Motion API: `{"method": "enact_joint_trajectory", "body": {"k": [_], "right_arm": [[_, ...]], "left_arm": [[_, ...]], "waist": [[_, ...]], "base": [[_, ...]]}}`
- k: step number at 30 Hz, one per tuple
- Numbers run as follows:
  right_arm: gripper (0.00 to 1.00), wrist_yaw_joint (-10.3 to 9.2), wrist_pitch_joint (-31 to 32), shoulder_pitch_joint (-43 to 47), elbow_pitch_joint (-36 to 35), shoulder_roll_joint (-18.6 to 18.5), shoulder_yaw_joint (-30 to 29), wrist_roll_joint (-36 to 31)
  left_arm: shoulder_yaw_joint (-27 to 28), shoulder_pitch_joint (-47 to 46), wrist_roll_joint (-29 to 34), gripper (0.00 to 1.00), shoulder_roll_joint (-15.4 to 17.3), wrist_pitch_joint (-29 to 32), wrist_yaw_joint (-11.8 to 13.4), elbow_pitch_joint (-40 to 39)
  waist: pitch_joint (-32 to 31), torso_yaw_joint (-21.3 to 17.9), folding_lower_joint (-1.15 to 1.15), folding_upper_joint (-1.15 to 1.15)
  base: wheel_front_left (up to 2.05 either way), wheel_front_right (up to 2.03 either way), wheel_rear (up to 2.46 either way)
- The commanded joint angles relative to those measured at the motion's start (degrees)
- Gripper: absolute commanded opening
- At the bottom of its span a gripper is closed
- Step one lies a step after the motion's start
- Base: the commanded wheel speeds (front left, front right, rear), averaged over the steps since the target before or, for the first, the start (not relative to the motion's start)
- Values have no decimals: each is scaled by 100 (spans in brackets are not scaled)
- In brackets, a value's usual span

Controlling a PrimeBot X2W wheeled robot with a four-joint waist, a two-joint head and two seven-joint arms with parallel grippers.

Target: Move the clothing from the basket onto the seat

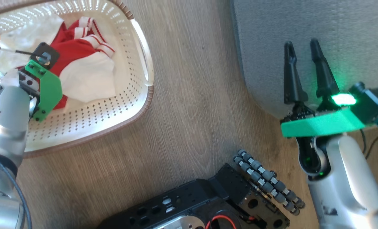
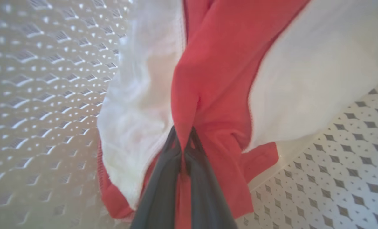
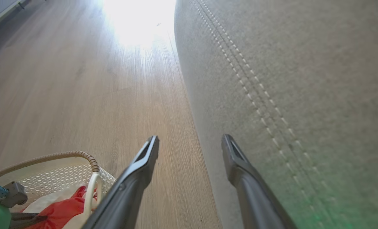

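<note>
Left wrist view is showing the left claw (image 2: 184,140) clamping tight on a red fold of the clothing (image 2: 217,79) inside the basket (image 2: 351,165), presumably readying a lift-out, while the right claw (image 1: 301,44) is hanging wide and empty at the edge of the seat (image 1: 335,22).

The basket (image 1: 149,95) stands on the floor (image 1: 192,121) to the robot's left, the seat (image 1: 335,25) to its right, bare floor between them. The clothing (image 1: 80,66) lies in the basket. The left gripper (image 2: 183,136) is down in the basket, a fold of clothing between its fingers. The right gripper (image 1: 301,43) hangs over the seat's near edge.
</note>
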Motion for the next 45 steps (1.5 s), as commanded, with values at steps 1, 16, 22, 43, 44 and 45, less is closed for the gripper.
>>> {"method": "enact_joint_trajectory", "body": {"k": [1,16,22,43,44,45], "right_arm": [[100,48,26,-40,-108,-49,161,42],[100,48,26,5,509,-49,-157,-568],[100,48,26,184,695,-49,-193,-678],[100,48,26,807,809,-49,-243,-514],[100,48,26,842,786,-49,-246,-502],[100,48,26,875,766,-49,-248,-497]], "left_arm": [[148,145,-64,0,134,-94,61,-58],[663,1045,-1000,0,-906,-1501,340,-346],[885,1724,-1250,0,-991,-1515,514,-1663],[2003,3706,-1162,0,-1031,-1516,810,-6472],[2043,3769,-1155,0,-1055,-1516,787,-6637],[2083,3828,-1152,0,-1080,-1516,760,-6801]], "waist": [[-116,-21,0,0],[-2354,1020,0,0],[-3123,1349,0,0],[-4629,1859,0,0],[-4687,1868,0,0],[-4735,1872,0,0]], "base": [[0,0,0],[0,0,0],[0,0,0],[0,0,0],[0,0,0],[0,0,0]]}}
